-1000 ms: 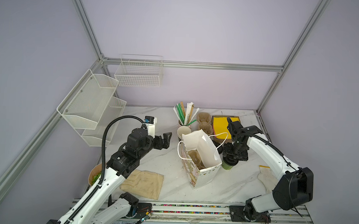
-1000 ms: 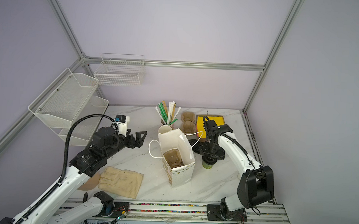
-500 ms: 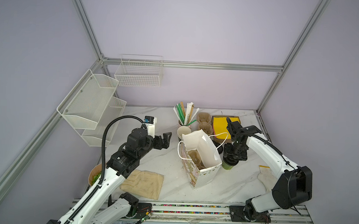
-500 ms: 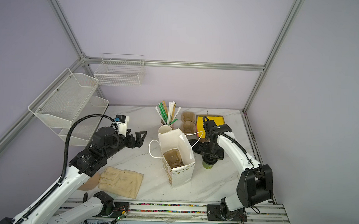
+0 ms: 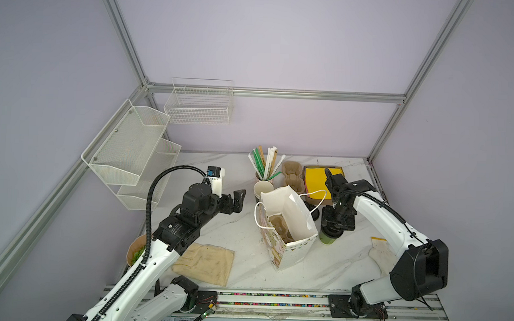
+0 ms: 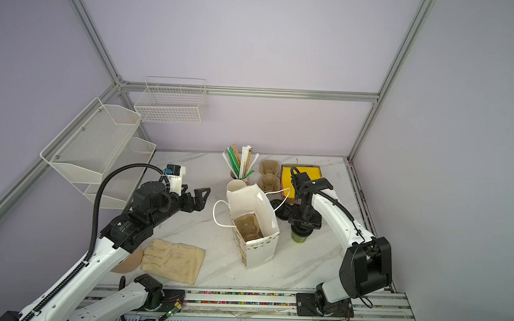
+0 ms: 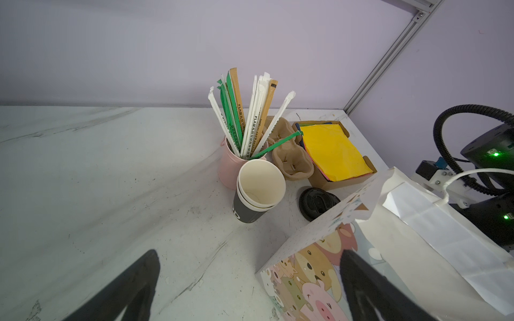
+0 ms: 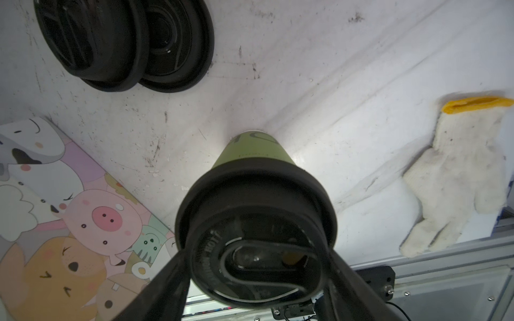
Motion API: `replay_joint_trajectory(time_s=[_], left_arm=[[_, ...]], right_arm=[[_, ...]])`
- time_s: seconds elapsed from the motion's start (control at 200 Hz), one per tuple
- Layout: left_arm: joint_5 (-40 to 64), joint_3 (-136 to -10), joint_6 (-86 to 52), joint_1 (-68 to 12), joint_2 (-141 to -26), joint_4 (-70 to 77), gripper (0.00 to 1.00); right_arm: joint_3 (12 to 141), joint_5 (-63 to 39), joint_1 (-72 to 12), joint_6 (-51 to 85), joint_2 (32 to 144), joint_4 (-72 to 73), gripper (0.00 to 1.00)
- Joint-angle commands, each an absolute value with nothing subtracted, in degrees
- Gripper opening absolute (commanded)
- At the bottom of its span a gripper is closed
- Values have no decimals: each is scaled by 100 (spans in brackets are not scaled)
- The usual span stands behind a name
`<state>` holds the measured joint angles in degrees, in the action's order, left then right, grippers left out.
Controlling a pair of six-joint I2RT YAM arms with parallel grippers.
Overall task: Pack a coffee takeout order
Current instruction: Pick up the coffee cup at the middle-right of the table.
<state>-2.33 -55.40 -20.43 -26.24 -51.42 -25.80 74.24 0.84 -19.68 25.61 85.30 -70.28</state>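
Now the right gripper (image 8: 253, 250) is part open, its jaws on either side of the glossy black plastic lid (image 8: 250, 194) of the green paper cup (image 8: 251, 151). The tapered cup stands upright, lid up, on the marble table (image 5: 232, 228) just right of the bag (image 5: 293, 252) holding the moulded-pulp carrier (image 5: 278, 224). The left gripper (image 7: 250, 254) gapes, unmoved.

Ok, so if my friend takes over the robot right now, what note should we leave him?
Left gripper: open and empty, hovering beside the paper bag.
Right gripper: jaws on either side of the black lid of the green cup. The cup stands on the table next to the bag. Can't tell whether it is squeezed yet.
Done: one brown carrier sits inside the bag.
Left: lift the cup into the carrier, then probably add a yellow sheet from the box at the back.
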Motion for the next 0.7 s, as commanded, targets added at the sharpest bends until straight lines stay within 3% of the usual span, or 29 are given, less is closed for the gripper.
replay_joint_trajectory(time_s=[0.0, 0.695], left_arm=[[-187, -5396, -2074, -2568, -5110, -2383, 100], [-24, -5379, -2113, -2461, -5155, -2351, 100]], right_arm=[[7757, 357, -2001, 2601, 8270, -7437, 73], [10427, 584, -2001, 2534, 8189, -7778, 72]])
